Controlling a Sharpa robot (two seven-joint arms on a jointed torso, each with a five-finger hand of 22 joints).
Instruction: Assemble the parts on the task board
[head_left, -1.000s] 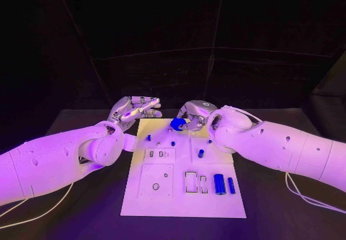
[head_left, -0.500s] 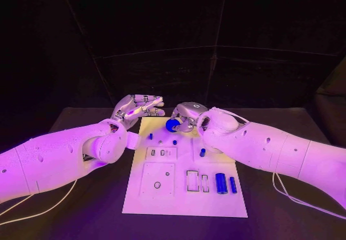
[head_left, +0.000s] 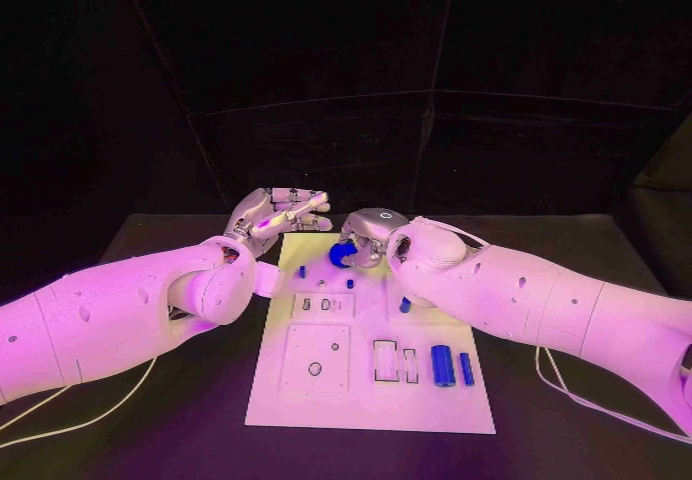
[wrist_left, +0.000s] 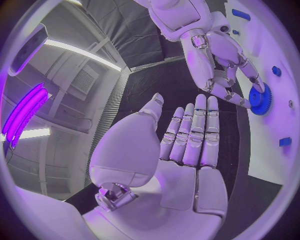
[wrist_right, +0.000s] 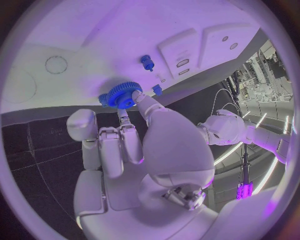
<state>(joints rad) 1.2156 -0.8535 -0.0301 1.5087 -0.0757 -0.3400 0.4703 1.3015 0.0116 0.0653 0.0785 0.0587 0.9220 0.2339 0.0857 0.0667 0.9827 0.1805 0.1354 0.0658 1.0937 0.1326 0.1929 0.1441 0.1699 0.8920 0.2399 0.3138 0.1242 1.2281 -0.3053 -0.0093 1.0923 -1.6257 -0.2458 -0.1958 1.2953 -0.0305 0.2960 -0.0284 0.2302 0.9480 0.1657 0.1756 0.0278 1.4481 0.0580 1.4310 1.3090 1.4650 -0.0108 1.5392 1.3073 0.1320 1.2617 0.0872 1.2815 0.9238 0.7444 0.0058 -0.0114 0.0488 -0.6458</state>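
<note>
The white task board (head_left: 361, 390) lies in the middle of the black table. My right hand (head_left: 372, 235) hovers over the board's far end and pinches a blue gear (head_left: 343, 253), also seen as the toothed blue gear (wrist_right: 123, 95) and the gear (wrist_left: 259, 99) at its fingertips. My left hand (head_left: 274, 215) is raised just off the board's far left corner, holding nothing, its fingers (wrist_left: 194, 131) straight and side by side. Small blue pegs (head_left: 303, 271) stand near the far end, and two blue cylinders (head_left: 443, 366) lie at the near right.
The board carries several rectangular slots (head_left: 384, 362) and a round hole (head_left: 315, 369) in its near half. A blue peg (wrist_right: 147, 62) stands close to the gear. White cables (head_left: 577, 395) trail on the table on both sides of the board.
My right hand has carried the blue gear a little to the left and nearer over the board's far end. The left hand has stayed about where it was.
</note>
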